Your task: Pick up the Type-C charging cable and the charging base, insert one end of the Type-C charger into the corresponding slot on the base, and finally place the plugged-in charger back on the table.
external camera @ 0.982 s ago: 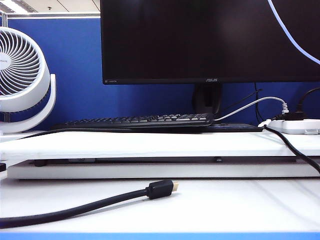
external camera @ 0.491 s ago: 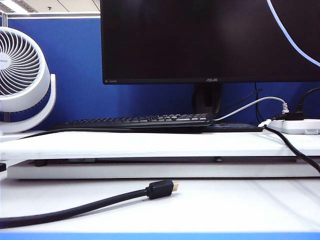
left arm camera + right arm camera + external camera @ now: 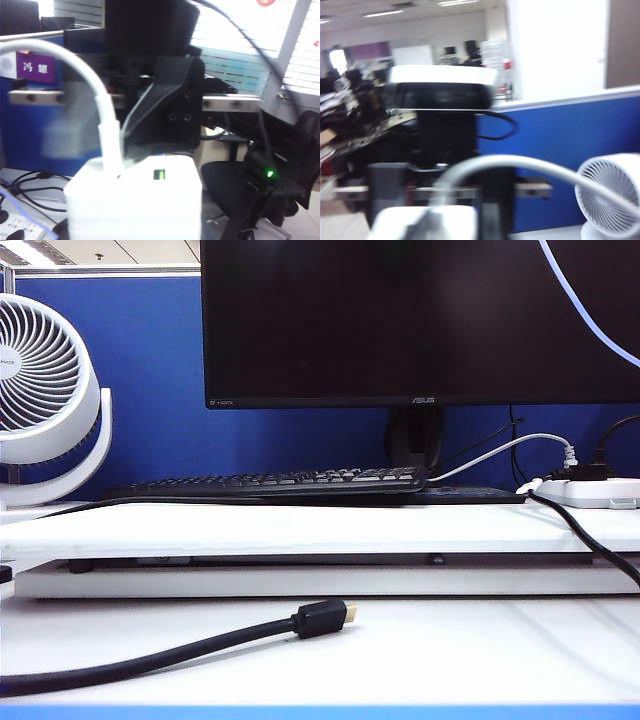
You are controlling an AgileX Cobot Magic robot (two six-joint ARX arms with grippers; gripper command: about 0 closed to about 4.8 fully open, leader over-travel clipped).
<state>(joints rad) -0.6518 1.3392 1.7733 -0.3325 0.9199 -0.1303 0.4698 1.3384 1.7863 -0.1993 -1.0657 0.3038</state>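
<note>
The charging base (image 3: 135, 200), a white block with a green-marked port, is held in the air close under the left wrist camera. My left gripper (image 3: 439, 214) is shut on it, its jaws hidden by the block. The Type-C charging cable (image 3: 107, 140) stands plugged into the base's upper face and arcs away. Around that plug is my right gripper (image 3: 100, 147): a black finger on one side, a blurred grey one on the other, both clear of the plug, so it is open. In the exterior view only a loop of the cable (image 3: 590, 320) shows, high above the table (image 3: 450, 650).
A thick black cable with a gold-tipped plug (image 3: 322, 618) lies on the front of the table. On the raised slab (image 3: 300, 530) sit a keyboard (image 3: 280, 482), a monitor (image 3: 420, 320), a white fan (image 3: 45, 390) and a power strip (image 3: 590, 490).
In the exterior view the white cable loop at the top right has shifted slightly to the right. Nothing on the table has moved.
</note>
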